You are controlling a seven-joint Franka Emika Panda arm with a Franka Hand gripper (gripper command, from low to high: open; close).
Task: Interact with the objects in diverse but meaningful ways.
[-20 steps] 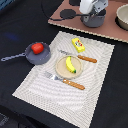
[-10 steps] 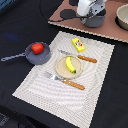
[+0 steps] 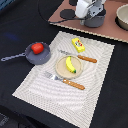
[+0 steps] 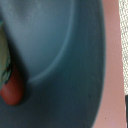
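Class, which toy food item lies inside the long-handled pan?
The red tomato lies in the pan; the banana is on the plate, the yellow packet on the mat.

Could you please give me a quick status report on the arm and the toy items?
Claw down in dark pot, jaw state unclear. Tomato in pan, banana on plate. Nothing obstructing.

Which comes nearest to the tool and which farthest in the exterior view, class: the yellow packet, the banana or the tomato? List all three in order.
Measured from the tool, which sits over a dark pot at the top of the exterior view:
1. Yellow packet, on the mat's upper part.
2. Banana, on the round plate at mid-mat.
3. Tomato, in the pan at the exterior view's left.
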